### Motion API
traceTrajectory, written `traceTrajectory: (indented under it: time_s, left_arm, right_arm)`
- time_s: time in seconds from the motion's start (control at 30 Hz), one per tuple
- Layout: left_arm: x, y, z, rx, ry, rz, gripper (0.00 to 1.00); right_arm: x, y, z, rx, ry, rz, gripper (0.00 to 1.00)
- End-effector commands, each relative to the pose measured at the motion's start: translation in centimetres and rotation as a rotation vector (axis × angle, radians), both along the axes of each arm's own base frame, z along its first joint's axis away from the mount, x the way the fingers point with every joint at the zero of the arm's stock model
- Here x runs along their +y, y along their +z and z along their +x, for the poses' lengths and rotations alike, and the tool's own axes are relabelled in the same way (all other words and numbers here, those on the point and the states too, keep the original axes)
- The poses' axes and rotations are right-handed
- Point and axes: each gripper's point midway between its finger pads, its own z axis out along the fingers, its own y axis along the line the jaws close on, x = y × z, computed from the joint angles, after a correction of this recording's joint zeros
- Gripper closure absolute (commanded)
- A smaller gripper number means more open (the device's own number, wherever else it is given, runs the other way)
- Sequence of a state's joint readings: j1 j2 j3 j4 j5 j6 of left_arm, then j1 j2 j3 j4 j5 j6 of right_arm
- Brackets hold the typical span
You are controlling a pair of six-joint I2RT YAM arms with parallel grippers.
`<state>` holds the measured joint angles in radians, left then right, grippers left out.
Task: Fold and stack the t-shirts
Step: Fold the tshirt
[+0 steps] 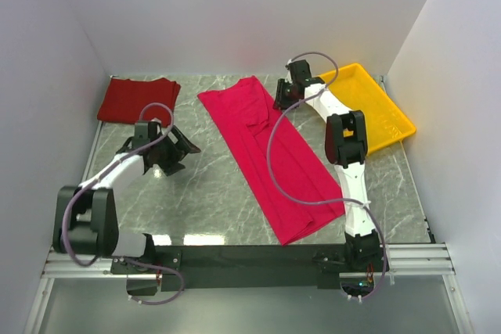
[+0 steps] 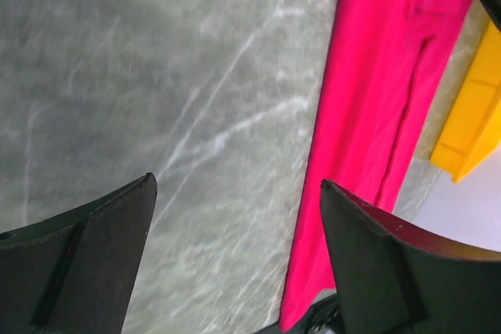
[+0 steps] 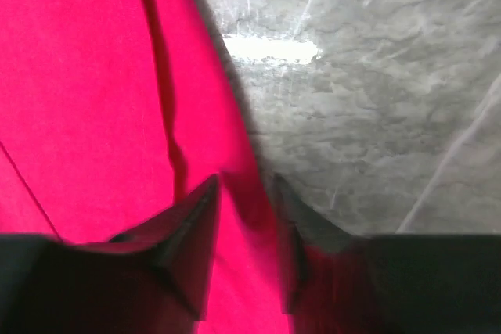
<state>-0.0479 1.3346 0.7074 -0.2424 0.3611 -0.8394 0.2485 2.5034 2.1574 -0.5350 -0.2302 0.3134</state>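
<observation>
Top external, crimson t-shirt (image 1: 243, 127) spread mid-table, maroon t-shirt (image 1: 137, 99) far left

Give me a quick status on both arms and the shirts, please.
Left pincer open, over bare table. Right pincer slightly parted at edge of crimson t-shirt. Maroon t-shirt folded, far left. Nothing blocking.

Both arms out, both grippers parted
The left arm (image 1: 109, 174) is bent at the elbow and angles forward and to the right, its left gripper (image 2: 237, 184) spread wide. The right arm (image 1: 348, 170) stretches far forward, wrist turned left, and the right gripper (image 3: 245, 181) has only a narrow gap between its fingertips.
</observation>
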Motion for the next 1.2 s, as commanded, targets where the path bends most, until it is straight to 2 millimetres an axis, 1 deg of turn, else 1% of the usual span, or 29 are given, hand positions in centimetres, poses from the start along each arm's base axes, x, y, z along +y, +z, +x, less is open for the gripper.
traceTrajectory:
  time_s: [0.0, 0.03, 0.07, 0.1, 0.13, 0.17, 0.2, 0.23, 0.27, 0.3, 0.33, 0.37, 0.4, 0.43, 0.47, 0.5, 0.53, 0.57, 0.6, 0.63, 0.7, 0.8, 0.9, 0.97, 1.0, 1.07, 1.1, 1.13, 1.17]
  left_arm:
    - [-0.3, 1.8, 5.2, -0.112, 0.045, 0.011, 0.11]
    - [-0.5, 2.0, 6.1, -0.127, 0.039, 0.014, 0.11]
    - [-1.1, 0.6, 6.6, -0.096, 0.023, 0.023, 0.12]
    - [-1.4, 1.5, 8.3, -0.126, 0.019, 0.026, 0.14]
    - [-2.1, 1.3, 9.1, -0.127, 0.002, 0.031, 0.15]
    - [-2.5, 1.0, 10.9, -0.123, -0.003, 0.04, 0.16]
    - [-2.8, 0.8, 11.8, -0.122, -0.006, 0.048, 0.18]
    - [-3.1, 0.3, 12.7, -0.116, -0.005, 0.066, 0.2]
    - [-3.1, -1.7, 13.2, -0.06, 0.005, 0.083, 0.22]
    - [-3.3, -0.8, 15.0, -0.085, 0.015, 0.087, 0.25]
    - [-3.0, -1.1, 15.8, -0.08, 0.04, 0.109, 0.26]
    - [-2.8, -2.6, 16.4, -0.043, 0.059, 0.122, 0.28]
    - [-2.8, -2.1, 17.5, -0.05, 0.076, 0.125, 0.31]
    - [-2.4, -2.5, 18.1, -0.044, 0.1, 0.141, 0.32]
    - [-2.5, -3.7, 18.3, -0.017, 0.104, 0.142, 0.33]
    - [-2.7, -3.2, 19.3, -0.028, 0.106, 0.134, 0.35]
    - [-2.6, -3.6, 19.7, -0.018, 0.113, 0.14, 0.37]
    - [-2.8, -4.0, 20.8, -0.017, 0.12, 0.136, 0.38]
    - [-3.1, -4.1, 21.2, -0.017, 0.115, 0.123, 0.41]
    - [-3.2, -4.3, 21.7, -0.015, 0.12, 0.12, 0.43]
    - [-3.8, -4.8, 23.2, -0.016, 0.118, 0.096, 0.47]
    - [-4.0, -5.5, 24.4, -0.003, 0.128, 0.09, 0.51]
    - [-3.9, -6.2, 24.6, 0.019, 0.134, 0.098, 0.54]
    - [-3.8, -6.7, 24.8, 0.032, 0.13, 0.112, 0.58]
    - [-3.5, -6.9, 24.8, 0.036, 0.136, 0.123, 0.66]
    - [-3.4, -7.1, 25.1, 0.035, 0.134, 0.137, 0.73]
    - [-3.4, -7.1, 25.3, 0.033, 0.131, 0.141, 0.81]
    - [-3.1, -7.5, 25.4, 0.035, 0.128, 0.16, 0.84]
    - [-2.9, -7.1, 25.6, 0.03, 0.127, 0.172, 0.89]
  right_arm:
    - [-1.8, 4.6, 0.7, -0.118, 0.036, -0.06, 0.54]
    - [-1.9, 6.3, 0.3, -0.148, 0.052, -0.066, 0.48]
    - [-1.9, 7.3, 0.0, -0.174, 0.097, -0.077, 0.45]
    - [-1.9, 8.1, -0.4, -0.193, 0.126, -0.079, 0.44]
    - [-2.3, 9.9, -1.4, -0.216, 0.147, -0.08, 0.41]
    - [-2.0, 11.1, -2.0, -0.255, 0.216, -0.071, 0.39]
    - [-2.0, 12.0, -2.8, -0.275, 0.252, -0.07, 0.39]
    - [-2.4, 13.4, -4.3, -0.297, 0.284, -0.074, 0.39]
    - [-2.3, 14.2, -5.0, -0.331, 0.321, -0.078, 0.39]
    - [-2.2, 14.9, -6.0, -0.344, 0.349, -0.06, 0.39]
    - [-2.6, 15.8, -7.5, -0.361, 0.353, -0.058, 0.39]
    - [-2.7, 16.1, -8.4, -0.368, 0.368, -0.059, 0.39]
    - [-2.7, 16.5, -9.2, -0.371, 0.38, -0.051, 0.39]
    - [-3.0, 16.9, -10.6, -0.373, 0.382, -0.046, 0.39]
    - [-3.4, 17.0, -11.2, -0.369, 0.381, -0.042, 0.39]
    - [-3.5, 17.1, -11.8, -0.366, 0.384, -0.036, 0.39]
    - [-3.8, 17.2, -13.0, -0.361, 0.387, -0.029, 0.39]
    - [-4.0, 17.2, -13.5, -0.358, 0.382, -0.024, 0.39]
    - [-4.0, 18.0, -14.2, -0.372, 0.383, -0.018, 0.39]
    - [-4.2, 17.4, -14.9, -0.352, 0.378, -0.015, 0.39]
    - [-4.4, 17.5, -16.0, -0.346, 0.375, -0.01, 0.39]
    - [-4.8, 17.4, -16.9, -0.34, 0.363, -0.012, 0.39]
    - [-5.4, 17.4, -17.3, -0.338, 0.352, -0.018, 0.39]
    - [-5.7, 17.3, -17.4, -0.33, 0.345, -0.018, 0.39]
    - [-5.8, 17.4, -17.4, -0.332, 0.339, -0.018, 0.39]
    - [-6.0, 17.4, -17.5, -0.328, 0.334, -0.014, 0.39]
    - [-6.1, 17.6, -17.4, -0.331, 0.332, -0.013, 0.39]
    - [-6.1, 17.6, -17.5, -0.329, 0.332, -0.013, 0.39]
    - [-6.2, 17.7, -17.5, -0.331, 0.329, -0.014, 0.39]
